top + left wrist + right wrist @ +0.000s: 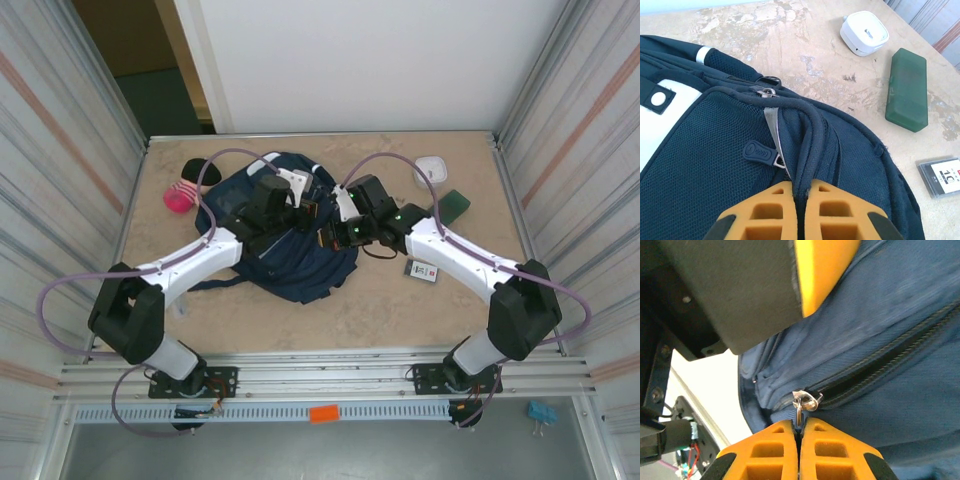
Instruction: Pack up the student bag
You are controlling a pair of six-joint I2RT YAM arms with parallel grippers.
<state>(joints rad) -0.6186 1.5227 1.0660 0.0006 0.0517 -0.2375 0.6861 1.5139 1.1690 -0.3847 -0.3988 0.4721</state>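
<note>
The student bag [300, 275], navy blue, lies flat in the middle of the table with both arms meeting over it. My left gripper [801, 192] is shut on a piped fabric edge of the bag [715, 150], just right of a dark zipper tab [758, 151]. In the top view the left gripper [305, 213] sits over the bag's upper middle. My right gripper [798, 424] is shut on the metal zipper pull [805, 401] of the bag [880, 340], at the end of a partly parted zipper. From above, the right gripper [328, 237] is close beside the left one.
A white box [864, 32], a green case [907, 90] and a small card pack [942, 176] lie on the table right of the bag. A pink item [180, 197] and a black item [205, 172] lie at the back left. Metal walls enclose the table.
</note>
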